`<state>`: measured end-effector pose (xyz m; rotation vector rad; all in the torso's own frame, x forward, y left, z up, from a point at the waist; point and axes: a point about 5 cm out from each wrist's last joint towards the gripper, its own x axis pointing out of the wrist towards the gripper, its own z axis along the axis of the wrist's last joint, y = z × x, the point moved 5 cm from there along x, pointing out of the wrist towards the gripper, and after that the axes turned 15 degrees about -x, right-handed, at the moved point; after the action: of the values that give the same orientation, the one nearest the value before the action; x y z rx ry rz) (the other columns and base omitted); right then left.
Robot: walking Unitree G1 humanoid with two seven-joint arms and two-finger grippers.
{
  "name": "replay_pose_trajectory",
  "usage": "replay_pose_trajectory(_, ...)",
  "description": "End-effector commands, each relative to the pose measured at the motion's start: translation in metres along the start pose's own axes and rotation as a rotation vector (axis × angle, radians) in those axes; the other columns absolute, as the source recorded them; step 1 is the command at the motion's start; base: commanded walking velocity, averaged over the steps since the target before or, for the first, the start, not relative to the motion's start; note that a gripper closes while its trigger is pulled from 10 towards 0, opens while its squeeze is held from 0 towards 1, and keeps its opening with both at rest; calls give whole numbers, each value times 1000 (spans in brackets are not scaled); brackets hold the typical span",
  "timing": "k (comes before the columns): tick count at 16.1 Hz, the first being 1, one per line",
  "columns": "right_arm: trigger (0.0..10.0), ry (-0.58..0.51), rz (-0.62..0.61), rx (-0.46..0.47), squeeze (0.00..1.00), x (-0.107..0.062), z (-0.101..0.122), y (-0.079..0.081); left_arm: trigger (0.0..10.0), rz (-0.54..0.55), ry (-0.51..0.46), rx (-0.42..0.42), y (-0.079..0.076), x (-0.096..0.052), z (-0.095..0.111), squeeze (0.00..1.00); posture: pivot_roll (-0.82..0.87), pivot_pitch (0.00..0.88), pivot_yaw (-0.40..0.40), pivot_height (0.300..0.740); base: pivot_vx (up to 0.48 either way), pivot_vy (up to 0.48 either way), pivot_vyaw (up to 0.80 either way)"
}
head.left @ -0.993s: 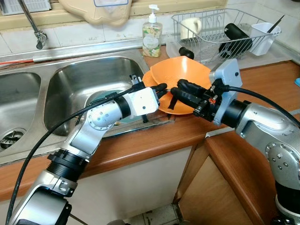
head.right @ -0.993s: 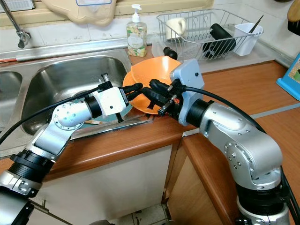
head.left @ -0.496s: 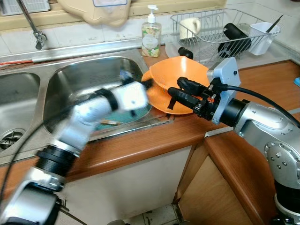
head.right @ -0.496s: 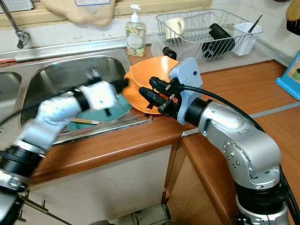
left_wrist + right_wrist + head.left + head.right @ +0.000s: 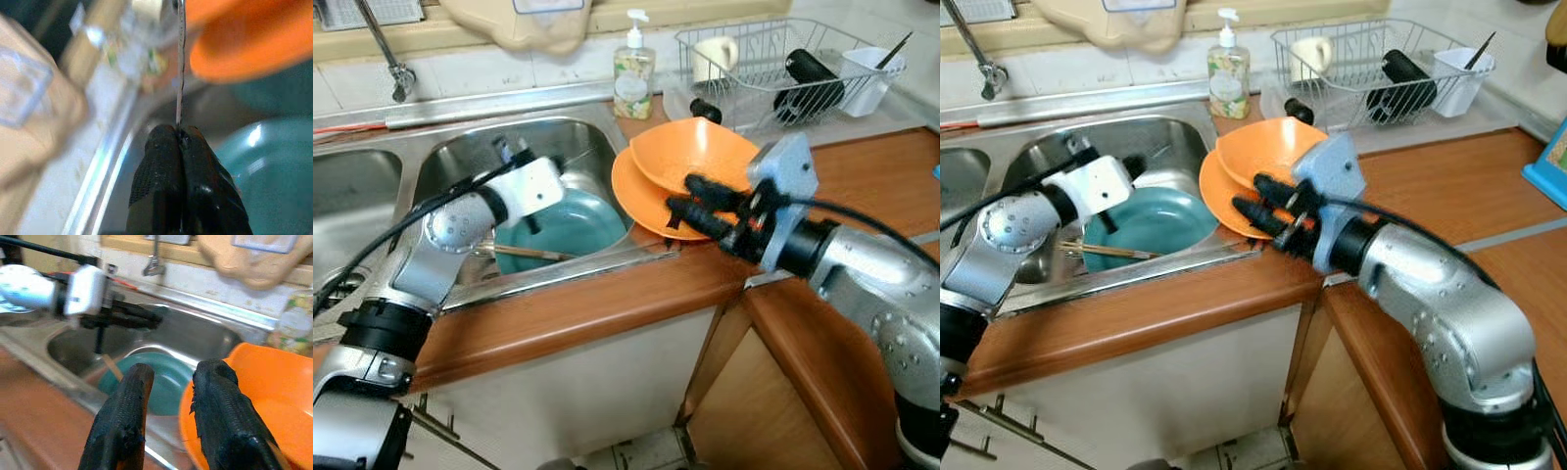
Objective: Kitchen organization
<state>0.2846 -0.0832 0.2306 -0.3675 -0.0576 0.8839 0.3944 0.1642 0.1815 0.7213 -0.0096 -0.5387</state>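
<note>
Hovering mid-frame over stacked orange plastic bowls [image 5: 690, 162], right gripper [image 5: 683, 196] jaws spread; left gripper [image 5: 180, 147] jaws clenched, upper-left above steel sink [image 5: 460, 162].

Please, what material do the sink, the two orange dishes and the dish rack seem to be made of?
Sink: brushed stainless steel, grey with soft reflections. Orange dishes: probably plastic or melamine, with a uniform matte colour and thin rims; glazed ceramic is possible. Dish rack: thin metal wire, apparently chromed or coated, forming an open grid.

Plate [image 5: 570, 223] in sink [image 5: 460, 147], bowls [image 5: 690, 162] on counter [image 5: 862, 176] to its right, rack [image 5: 773, 59] behind
</note>
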Motion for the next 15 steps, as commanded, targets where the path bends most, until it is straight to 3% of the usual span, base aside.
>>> replay_pose_trajectory(1, 10000, 8, 35, -10, 0, 0, 0, 8, 0, -10, 86, -2, 1, -2, -17, 0, -95, 0, 66, 740, 0, 0, 0)
replay_pose_trajectory(2, 10000, 12, 42, -8, 0, 0, -2, 11, 3216, -13, 131, -14, 0, -3, -26, 0, -95, 0, 66, 740, 0, 0, 0)
replay_pose_trajectory(3, 10000, 19, 48, -7, 0, 0, -5, 14, 10000, -24, 178, -36, -3, -3, -36, 0, -98, 0, 64, 740, 0, 0, 0)
replay_pose_trajectory(6, 10000, 45, 67, -13, 0, 0, -13, 19, 10000, -77, 304, -98, -18, -3, -61, 0, -101, 0, 57, 740, 0, 0, 0)
replay_pose_trajectory(10, 10000, 64, 65, -19, 0, 1, -18, 20, 10000, -104, 374, -101, -29, -5, -79, 0, -103, 0, 56, 740, 0, 0, 0)
replay_pose_trajectory(11, 10000, 66, 63, -20, 0, 1, -19, 20, 10000, -106, 381, -111, -30, -5, -81, 816, -106, 0, 55, 740, 0, 0, 0)
replay_pose_trajectory(12, 10000, 66, 63, -20, 0, 0, -19, 20, 10000, -106, 382, -115, -31, -5, -81, 1000, -106, 0, 55, 740, 0, 0, 0)
replay_pose_trajectory(15, 10000, 69, 63, -25, 0, 1, -20, 19, 10000, -110, 383, -125, -32, -4, -82, 1000, -108, 0, 54, 740, 0, 0, 0)
